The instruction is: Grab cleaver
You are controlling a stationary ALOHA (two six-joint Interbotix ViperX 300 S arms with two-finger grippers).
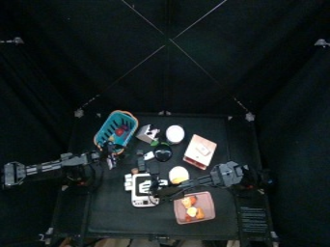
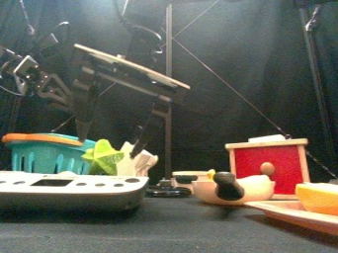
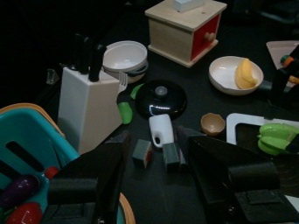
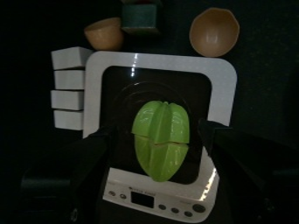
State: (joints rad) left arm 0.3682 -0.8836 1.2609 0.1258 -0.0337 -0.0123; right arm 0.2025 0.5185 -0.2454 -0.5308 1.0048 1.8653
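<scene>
Although cluttered, the small black table (image 1: 103,198) sits within black curtains on all sides. The right gripper (image 4: 163,144) hangs over a white induction cooktop bearing a green star fruit (image 4: 162,140), jaws spread wide and holding nothing. The left gripper (image 3: 163,162) is level beside the teal basket (image 3: 30,131), jaws also apart and empty. Black knife handles (image 3: 84,52) rise from a white knife block (image 3: 87,105) by the white bowl (image 3: 125,58) (which handle is the cleaver's cannot be told).

The knife block (image 3: 89,103) was hemmed in by the teal basket (image 3: 30,144), white bowl (image 3: 125,58) and black lid (image 3: 160,98); approach from above stood free.
</scene>
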